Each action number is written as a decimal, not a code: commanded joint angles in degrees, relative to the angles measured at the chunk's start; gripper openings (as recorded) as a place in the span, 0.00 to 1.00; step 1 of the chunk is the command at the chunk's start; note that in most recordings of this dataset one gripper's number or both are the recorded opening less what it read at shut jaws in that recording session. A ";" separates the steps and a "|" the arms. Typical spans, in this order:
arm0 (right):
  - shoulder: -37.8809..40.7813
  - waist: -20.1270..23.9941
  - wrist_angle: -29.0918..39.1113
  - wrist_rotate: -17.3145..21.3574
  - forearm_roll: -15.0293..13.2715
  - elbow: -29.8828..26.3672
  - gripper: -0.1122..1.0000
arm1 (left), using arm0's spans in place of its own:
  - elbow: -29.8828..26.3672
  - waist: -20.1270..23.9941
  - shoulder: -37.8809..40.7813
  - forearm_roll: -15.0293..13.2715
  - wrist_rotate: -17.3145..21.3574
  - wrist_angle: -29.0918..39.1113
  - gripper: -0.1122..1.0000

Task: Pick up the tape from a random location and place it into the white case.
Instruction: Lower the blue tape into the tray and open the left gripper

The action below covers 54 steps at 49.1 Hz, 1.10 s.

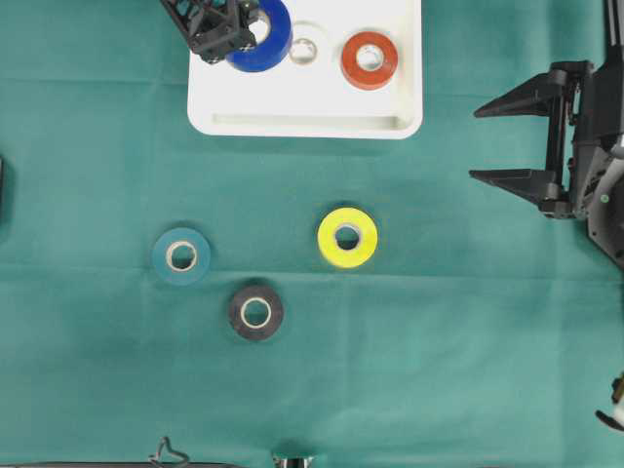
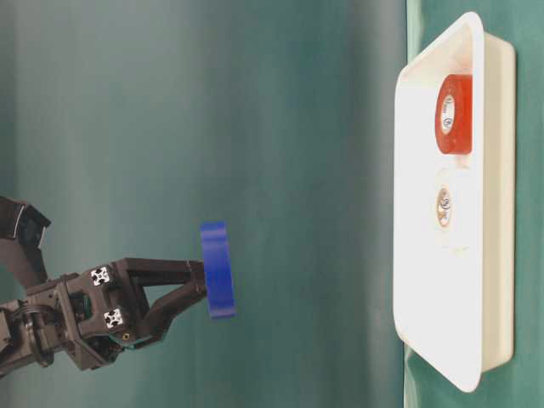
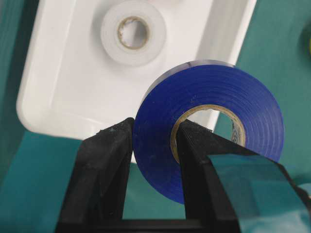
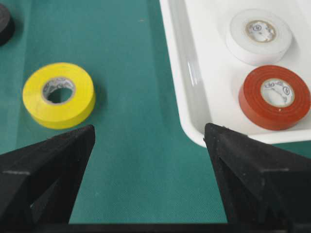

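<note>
Blue tape roll [image 3: 209, 128], held flat above the left part of the white case [image 1: 302, 122], clear of its floor; the table-level view shows open air between roll and tray. The left gripper [image 1: 219, 29] pinches the roll through its wall: one finger passes inside the cardboard core, the other presses the outer face, so the jaws stand pressed together on the tape's band alone. This grip probably explains the roll's level attitude, since a roll lying flat offers its wall to a finger dropped through the hole.

Inside the case lie a white roll [image 1: 304, 50] near the middle and a red roll [image 1: 370, 59] to the right, both flat. The carried roll hangs to the left of the white one, over what appears to be bare floor, a sensible spot for release.

The left arm reaches to the far edge of the overhead view, its gripper pitched downward toward the tray.

The right gripper [image 1: 512, 141] waits at the right of the table, jaws spread wide and holding nothing.

On the green cloth [image 1: 439, 341] remain a yellow roll [image 1: 347, 237], a teal roll [image 1: 181, 255] and a black roll [image 1: 255, 312], nearer than the case and apart from one another.
</note>
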 commanded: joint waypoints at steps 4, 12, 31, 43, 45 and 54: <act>0.18 -0.09 -0.26 0.00 -0.09 -1.49 0.90 | -0.70 0.00 -1.93 0.09 -0.09 -0.26 0.30; 0.18 -0.35 -0.18 0.00 -0.18 -1.49 0.90 | 1.14 0.00 -1.58 0.00 -0.18 -2.72 0.30; 0.53 -0.62 -0.26 0.00 -0.26 -1.49 0.90 | 16.35 1.76 1.85 0.00 -0.18 -19.42 0.30; 0.53 -0.70 -0.26 0.00 -0.53 -1.49 0.90 | 22.32 3.52 6.94 0.00 -0.18 -28.92 0.30; 0.62 -0.70 -0.26 -0.09 -0.53 -1.41 0.90 | 22.59 3.78 7.56 0.00 -0.09 -29.53 0.30; 0.88 -0.70 -0.53 -0.09 -0.53 -1.41 0.90 | 22.76 4.75 8.61 0.00 -0.09 -30.41 0.30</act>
